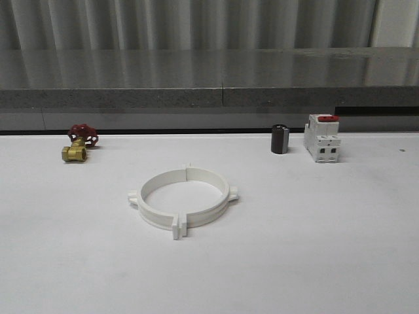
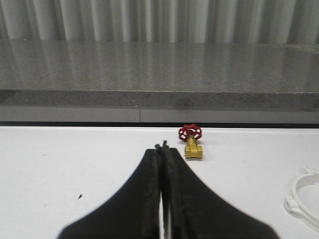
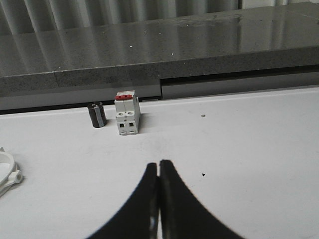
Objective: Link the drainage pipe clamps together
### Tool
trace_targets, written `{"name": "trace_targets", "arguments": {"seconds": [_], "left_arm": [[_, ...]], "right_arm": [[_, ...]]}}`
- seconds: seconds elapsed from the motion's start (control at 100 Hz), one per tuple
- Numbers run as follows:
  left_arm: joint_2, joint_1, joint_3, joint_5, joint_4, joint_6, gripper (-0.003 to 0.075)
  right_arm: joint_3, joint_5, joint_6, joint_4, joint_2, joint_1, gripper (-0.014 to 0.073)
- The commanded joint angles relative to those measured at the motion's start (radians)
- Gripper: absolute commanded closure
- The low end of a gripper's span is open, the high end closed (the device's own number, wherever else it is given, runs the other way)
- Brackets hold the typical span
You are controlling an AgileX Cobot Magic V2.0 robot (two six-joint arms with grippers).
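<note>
The two white drainage pipe clamps (image 1: 184,196) lie on the white table near its middle, set end to end as a closed ring with tabs meeting at front and back. An edge of the ring (image 2: 302,200) lies at the side of the left wrist view, and another bit (image 3: 7,172) at the side of the right wrist view. My left gripper (image 2: 161,147) is shut with nothing in it, hovering over bare table short of the brass valve. My right gripper (image 3: 158,163) is shut and empty too, away from the ring.
A brass valve with a red handwheel (image 1: 78,143) sits at the back left. A dark cylinder (image 1: 280,139) and a white red-topped breaker block (image 1: 321,137) stand at the back right. A grey ledge (image 1: 209,85) runs behind the table.
</note>
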Motion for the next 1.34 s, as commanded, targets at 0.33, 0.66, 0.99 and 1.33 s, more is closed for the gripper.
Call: {"name": "trace_targets", "arguments": {"seconds": [0.33,0.66,0.99,1.33], "left_arm": [[-0.188,0.032,0.154,-0.116,-0.003,-0.011,0.0740],[-0.188,0.032,0.154,-0.114,-0.003,-0.011,0.0740],[-0.188,0.032,0.154,-0.114,-0.003,-0.011,0.0740],[-0.188,0.032,0.154,-0.114,-0.003,-0.011,0.0740]], "right_arm": [[-0.016,-0.079,-0.002,-0.011,-0.020,0.001,0.0711],[-0.016,-0.079,-0.002,-0.011,-0.020,0.001,0.0711],[-0.016,-0.079,-0.002,-0.011,-0.020,0.001,0.0711],[-0.016,-0.079,-0.002,-0.011,-0.020,0.001,0.0711]]}}
